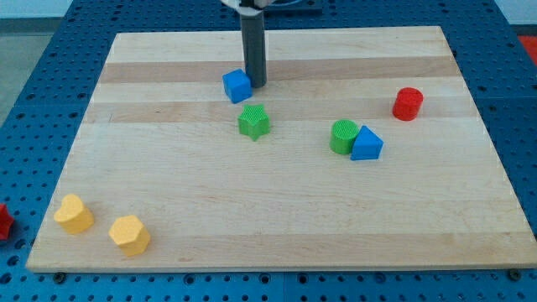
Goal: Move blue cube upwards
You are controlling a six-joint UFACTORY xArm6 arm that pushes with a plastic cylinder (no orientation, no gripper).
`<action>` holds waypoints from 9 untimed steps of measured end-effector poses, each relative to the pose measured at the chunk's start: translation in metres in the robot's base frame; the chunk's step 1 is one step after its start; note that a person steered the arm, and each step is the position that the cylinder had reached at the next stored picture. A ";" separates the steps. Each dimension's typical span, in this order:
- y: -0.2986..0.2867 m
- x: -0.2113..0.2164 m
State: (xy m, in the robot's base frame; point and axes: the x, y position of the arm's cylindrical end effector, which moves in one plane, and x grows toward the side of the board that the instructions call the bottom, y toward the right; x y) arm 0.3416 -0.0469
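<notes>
Nearest the view's bottom, at the left, two yellow plastic blocks lie apart: a rounded one (74, 214) and a hexagonal one (129, 234), both on the pale wooden counter (277, 218). A red piece (3, 221) sits off the counter at the view's left edge.

Mid-counter: a green star-shaped block (253, 122); to the view's right a green cylinder (343, 137) touches a blue triangular block (367, 144). A red cylinder (408, 103) stands apart, further right.

Further up: the blue cube (237, 85), just above the green star. My tip (254, 85) touches or nearly touches the cube's right side, level with it.

I carry no hand, only the dark rod, so nothing is open or held.

Judgement: still the positioning step. From here a push would send the cube left, not up. Next move calls for circling below the cube, into the narrow gap above the green star, then pushing straight towards the view's top without nudging the star.
</notes>
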 end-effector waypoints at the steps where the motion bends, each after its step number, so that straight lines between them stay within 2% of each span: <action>1: -0.090 0.005; 2: -0.163 0.006; 3: -0.091 0.026; 4: -0.156 0.082; 5: -0.225 0.071; 6: -0.203 0.047; 7: -0.201 0.073; 8: -0.164 0.086; 9: -0.156 0.054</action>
State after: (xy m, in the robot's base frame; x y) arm 0.3953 -0.2033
